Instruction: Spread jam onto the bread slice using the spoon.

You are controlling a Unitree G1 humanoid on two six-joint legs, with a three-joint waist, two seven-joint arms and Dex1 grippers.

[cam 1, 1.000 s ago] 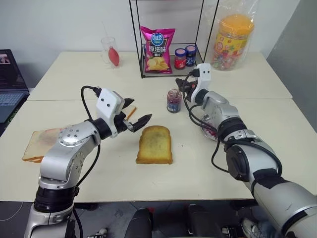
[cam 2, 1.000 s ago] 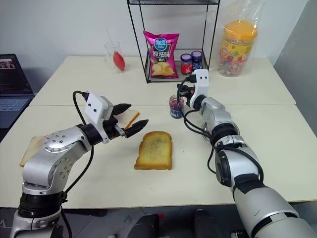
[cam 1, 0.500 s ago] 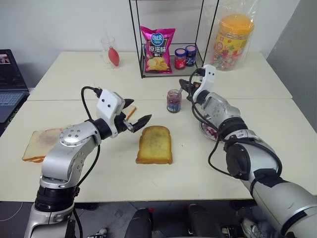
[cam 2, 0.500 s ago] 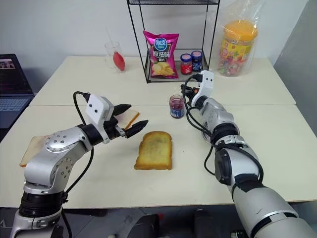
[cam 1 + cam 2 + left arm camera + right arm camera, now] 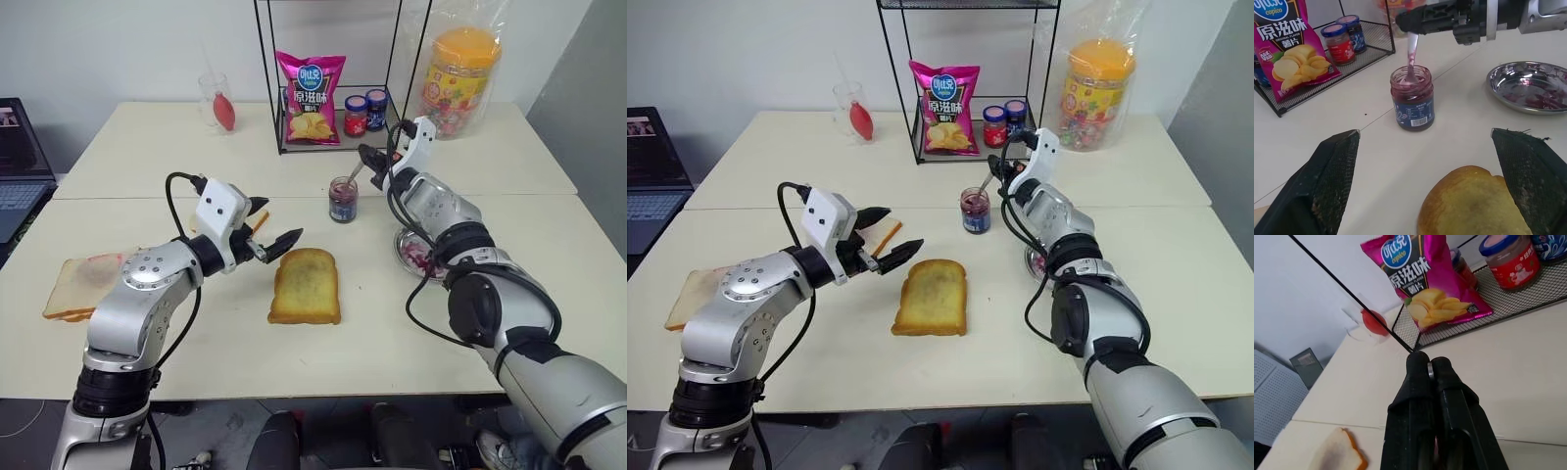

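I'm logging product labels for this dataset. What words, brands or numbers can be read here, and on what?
"copico": chip bag, white on its blue oval logo.
"原滋味": chip bag, large white characters below the logo.
Jam jar label and barcode: too small to read.
Red-capped jar, blue-capped jar, yellow-lidded candy tub: print too blurred to read.

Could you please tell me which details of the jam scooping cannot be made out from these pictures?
- The spoon bowl: sunk in the jam jar in the left wrist view, so its load is hidden by glass and jam.
- The spoon in the right wrist view: hidden between the shut right gripper fingers, bar a sliver.
- The jar's jam level: too small in the head views.
- The bread slice: cut off by the left wrist view's edge.
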